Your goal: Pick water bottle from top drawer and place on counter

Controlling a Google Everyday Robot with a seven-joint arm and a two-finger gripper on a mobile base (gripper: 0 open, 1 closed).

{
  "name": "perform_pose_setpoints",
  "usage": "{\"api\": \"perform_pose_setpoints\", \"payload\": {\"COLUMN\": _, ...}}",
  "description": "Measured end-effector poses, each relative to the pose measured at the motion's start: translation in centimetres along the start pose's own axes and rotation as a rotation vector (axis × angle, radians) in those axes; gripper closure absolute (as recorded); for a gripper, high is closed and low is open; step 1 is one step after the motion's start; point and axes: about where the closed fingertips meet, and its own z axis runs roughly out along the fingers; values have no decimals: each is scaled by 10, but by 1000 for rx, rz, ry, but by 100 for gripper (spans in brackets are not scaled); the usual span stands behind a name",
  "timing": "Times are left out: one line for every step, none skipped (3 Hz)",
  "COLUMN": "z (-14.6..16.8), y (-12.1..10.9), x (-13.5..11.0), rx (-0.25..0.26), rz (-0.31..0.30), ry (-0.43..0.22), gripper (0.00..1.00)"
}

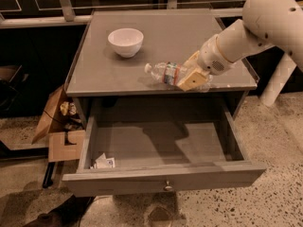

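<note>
While the tool (183,75) grips the water bottle (163,73) around its lower half, the bottle lies on its side over the front right part of the bench (104,77), with its white cap pointing left. The tan fingers (191,83) are closed on it from both sides. I cannot tell whether the bottle rests on the surface or hangs just above it; a shadow sits close beneath it. It is just behind the bench's front edge and well in from the right edge.

The white arm (246,34) reaches in from the upper right, crossing over the right edge of the bench. A white bowl (125,41) stands upright toward the back left, well apart from the bottle, with bare grey surface between them and along the back right.

Below the front edge, the top drawer (142,181) is pulled far out, its round knob (167,187) at the middle of the front panel. A small white packet (104,162) lies in its front left corner. A cardboard box (59,136) sits on the floor just beside the drawer's left side, and speckled floor (279,145) lies open to the right.
</note>
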Motion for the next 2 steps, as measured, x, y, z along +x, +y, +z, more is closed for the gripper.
{"api": "perform_pose_setpoints", "payload": {"z": 20, "y": -24, "x": 3, "rx": 87, "rz": 29, "ry": 2, "gripper": 100}}
{"api": "perform_pose_setpoints", "payload": {"z": 27, "y": -34, "x": 2, "rx": 109, "rz": 45, "ry": 8, "gripper": 100}}
